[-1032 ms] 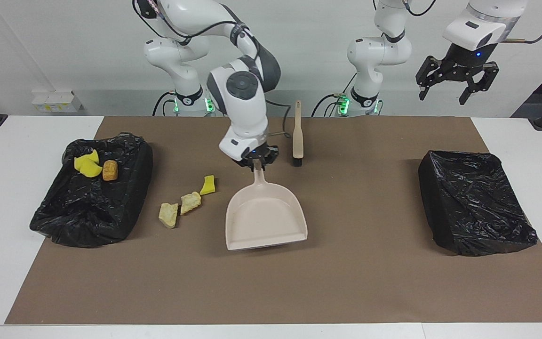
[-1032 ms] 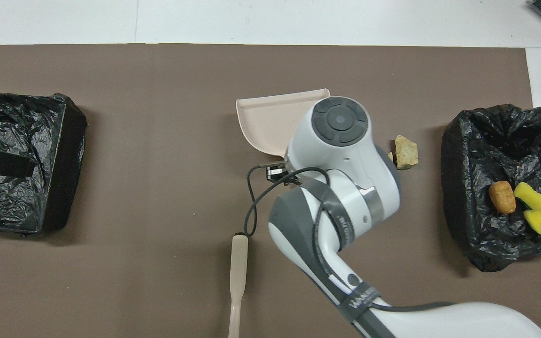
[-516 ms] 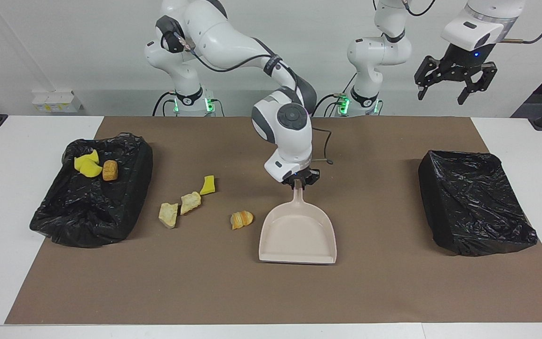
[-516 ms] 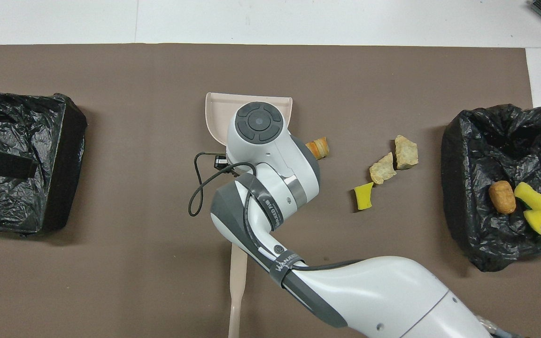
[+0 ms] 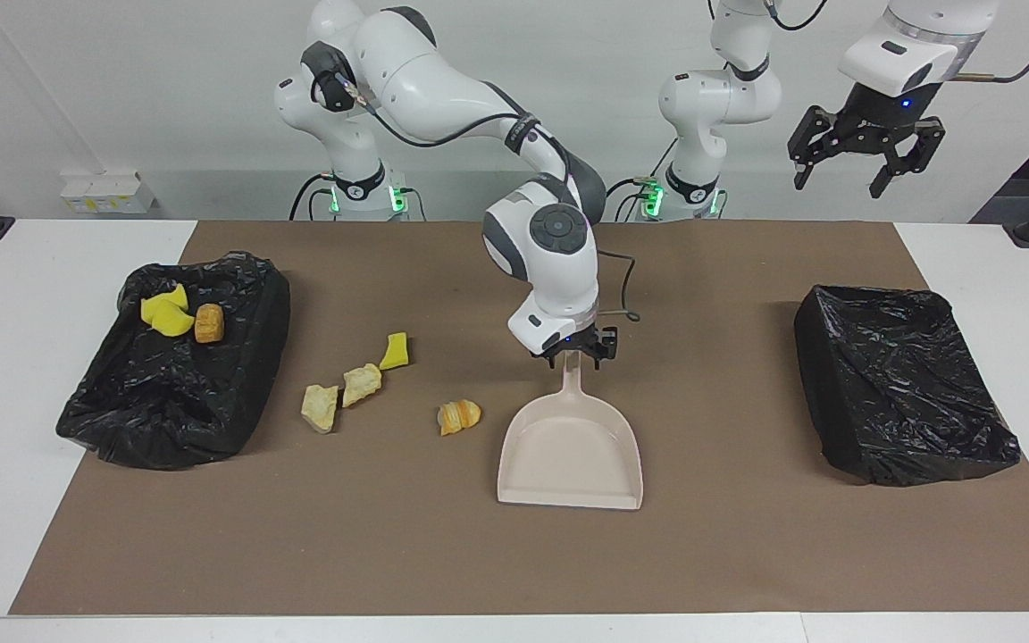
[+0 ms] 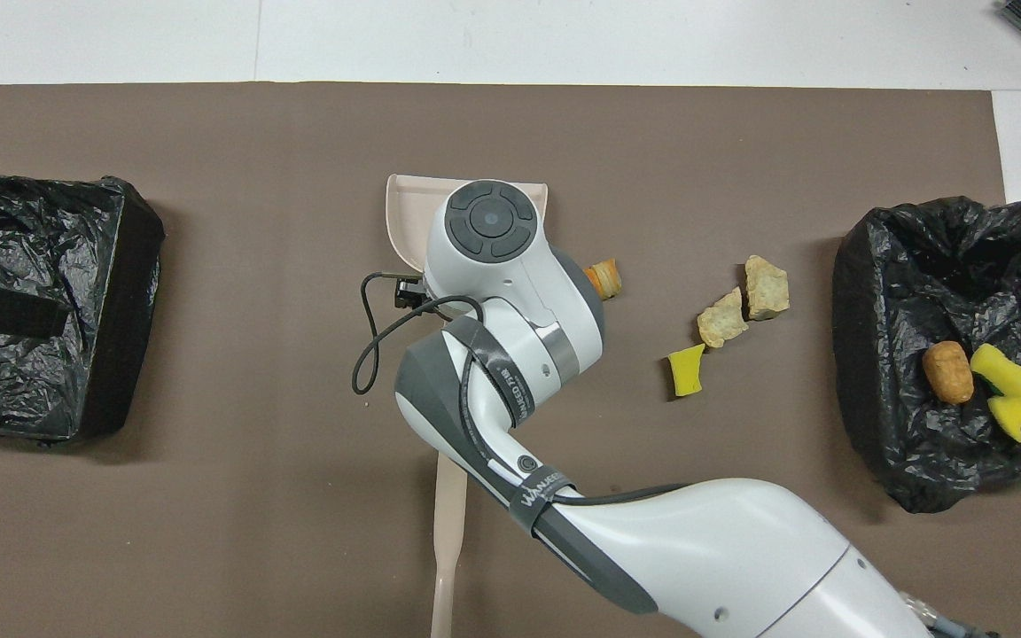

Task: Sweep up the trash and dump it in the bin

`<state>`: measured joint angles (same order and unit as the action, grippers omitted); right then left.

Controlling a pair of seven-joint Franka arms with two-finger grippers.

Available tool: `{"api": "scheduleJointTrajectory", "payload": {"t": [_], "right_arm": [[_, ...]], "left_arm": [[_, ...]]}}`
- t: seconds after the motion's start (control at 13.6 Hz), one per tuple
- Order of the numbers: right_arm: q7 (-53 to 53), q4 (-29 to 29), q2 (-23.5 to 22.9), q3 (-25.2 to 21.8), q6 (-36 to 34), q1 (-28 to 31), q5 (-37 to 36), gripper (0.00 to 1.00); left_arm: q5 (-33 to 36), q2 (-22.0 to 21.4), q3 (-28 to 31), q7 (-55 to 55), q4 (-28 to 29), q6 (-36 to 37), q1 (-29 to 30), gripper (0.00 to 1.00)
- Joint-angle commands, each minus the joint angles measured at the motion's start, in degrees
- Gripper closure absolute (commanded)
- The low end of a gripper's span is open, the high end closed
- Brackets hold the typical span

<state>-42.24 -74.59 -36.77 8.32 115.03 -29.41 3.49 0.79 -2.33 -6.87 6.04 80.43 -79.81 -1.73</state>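
Observation:
The beige dustpan (image 5: 570,451) (image 6: 404,213) lies flat on the brown mat, its mouth turned away from the robots. My right gripper (image 5: 575,350) is down at the dustpan's handle, its fingers open on either side of it. Loose trash lies between the dustpan and the bin (image 5: 175,402) (image 6: 936,461) at the right arm's end: an orange bread piece (image 5: 460,416) (image 6: 604,278), two tan chunks (image 5: 362,384) (image 5: 320,407) and a yellow sponge bit (image 5: 395,351) (image 6: 686,369). In that bin are yellow sponge bits (image 5: 166,313) and a brown piece (image 5: 209,322). My left gripper (image 5: 845,174) waits open, high up.
A second black-lined bin (image 5: 899,393) (image 6: 32,292) stands at the left arm's end. The brush (image 6: 449,523) lies on the mat nearer to the robots than the dustpan; my right arm hides it in the facing view. A thin black cable (image 6: 369,354) loops from the right wrist.
My right arm carried the dustpan away from the trash toward the left arm's end, uncovering the orange piece, and set it down. Its fingers have opened off the handle. The left arm stayed put.

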Motion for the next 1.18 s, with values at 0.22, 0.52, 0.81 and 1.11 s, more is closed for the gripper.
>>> {"api": "scheduleJointTrajectory", "payload": {"t": [0.22,0.52,0.81,1.11], "right_arm": [[0.67,-12.39,11.69,0.03,-1.38,0.4,1.69,0.0],[-0.73,-24.87,22.42,0.03,-1.3,-1.43,1.78,0.0],[-5.91,-35.6,29.45,0.03,0.81,-7.14,1.78,0.0],[-13.82,-43.09,33.16,0.3,4.15,-12.58,2.84,0.0]], "left_arm": [[0.18,-0.4,-0.69,-0.42,1.57,-4.03,0.06,0.0],[0.44,2.94,-1.13,-0.51,2.01,-10.08,-3.18,0.0],[0.97,7.16,-1.13,-7.7,7.17,-20.52,-9.95,0.0],[4.04,14.0,-1.22,-18.59,9.65,-29.77,-16.8,0.0]]}}
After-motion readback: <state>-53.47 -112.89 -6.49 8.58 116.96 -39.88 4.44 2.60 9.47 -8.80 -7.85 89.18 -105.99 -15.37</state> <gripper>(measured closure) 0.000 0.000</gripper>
